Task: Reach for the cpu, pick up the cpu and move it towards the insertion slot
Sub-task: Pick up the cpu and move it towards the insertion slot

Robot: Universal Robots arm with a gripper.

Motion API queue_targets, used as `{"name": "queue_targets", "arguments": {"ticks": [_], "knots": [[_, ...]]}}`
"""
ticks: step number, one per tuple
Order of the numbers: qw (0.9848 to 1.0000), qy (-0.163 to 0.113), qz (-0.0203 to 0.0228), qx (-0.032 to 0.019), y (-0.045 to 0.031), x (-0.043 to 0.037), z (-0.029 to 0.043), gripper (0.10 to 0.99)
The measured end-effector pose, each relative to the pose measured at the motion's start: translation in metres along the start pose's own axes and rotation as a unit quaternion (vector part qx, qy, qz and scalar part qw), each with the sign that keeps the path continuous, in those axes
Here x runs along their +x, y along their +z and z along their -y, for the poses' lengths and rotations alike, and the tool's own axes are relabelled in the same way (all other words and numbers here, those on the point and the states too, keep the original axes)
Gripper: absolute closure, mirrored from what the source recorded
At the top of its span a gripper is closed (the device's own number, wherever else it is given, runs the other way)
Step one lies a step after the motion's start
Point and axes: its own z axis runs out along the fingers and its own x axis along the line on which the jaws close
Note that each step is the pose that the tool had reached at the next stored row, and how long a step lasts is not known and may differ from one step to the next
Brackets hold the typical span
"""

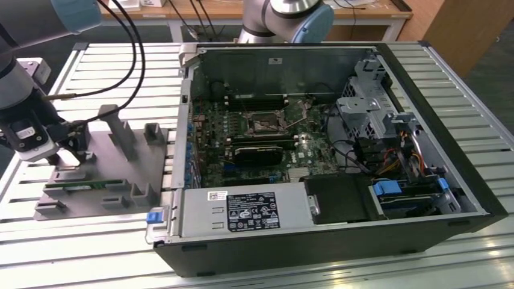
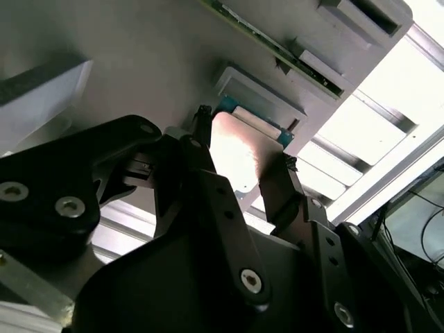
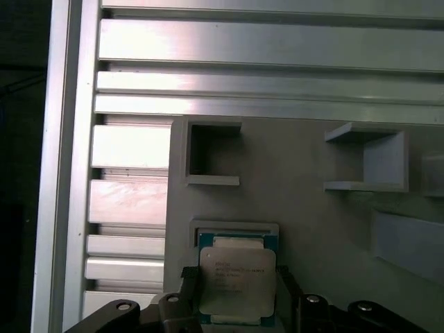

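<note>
**At the exterior view's left: chip pinched above its tray**

Low over the matte grey plastic tray (image 1: 120, 180), the gripper (image 1: 71, 158) has closed its two black, bolted fingers (image 2: 202, 149) onto opposite edges of the cpu (image 3: 237, 281). The chip is a flat square with a silvery, softly reflective lid. It sits at a shallow square recess in the tray, and I cannot tell whether it has cleared it. The tray rests on a ribbed aluminium table (image 1: 105, 78). Well apart, toward the middle of the exterior view, the insertion slot (image 1: 263, 123) lies dark and square inside the open black computer case (image 1: 321, 247).
</note>
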Motion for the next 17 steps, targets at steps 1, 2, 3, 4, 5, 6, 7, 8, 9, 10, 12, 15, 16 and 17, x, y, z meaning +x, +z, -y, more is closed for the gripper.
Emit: {"name": "queue_targets", "arguments": {"ticks": [1,2,3,4,5,6,7,8,9,10,12,15,16,17], "knots": [[1.0000,0.000,0.0001,0.0001,-0.0007,0.0000,0.0000,0.557],[1.0000,0.000,0.0004,0.0000,-0.0012,0.0000,0.0000,0.557],[1.0000,0.000,0.0004,0.0000,-0.0019,0.0000,-0.0001,0.557],[1.0000,0.000,0.0005,0.0000,-0.0027,0.0000,-0.0001,0.557],[1.0000,0.000,0.0005,0.0001,-0.0037,0.0000,-0.0002,0.557],[1.0000,0.000,0.0005,0.0000,-0.0051,0.0000,-0.0003,0.557],[1.0000,0.000,0.0005,0.0000,-0.0067,0.0000,-0.0004,0.557],[1.0000,0.000,0.0005,0.0000,-0.0083,0.0001,-0.0004,0.557],[1.0000,0.000,0.0005,0.0000,-0.0097,0.0001,-0.0005,0.557],[1.0000,0.000,0.0005,0.0000,-0.0112,0.0001,-0.0006,0.557],[1.0000,0.000,0.0005,-0.0001,-0.0138,0.0001,-0.0007,0.557],[1.0000,0.000,0.0005,-0.0003,-0.0176,0.0002,-0.0010,0.557],[1.0000,0.000,0.0005,-0.0003,-0.0188,0.0002,-0.0010,0.557],[1.0000,0.000,0.0005,-0.0003,-0.0200,0.0002,-0.0011,0.557]]}}
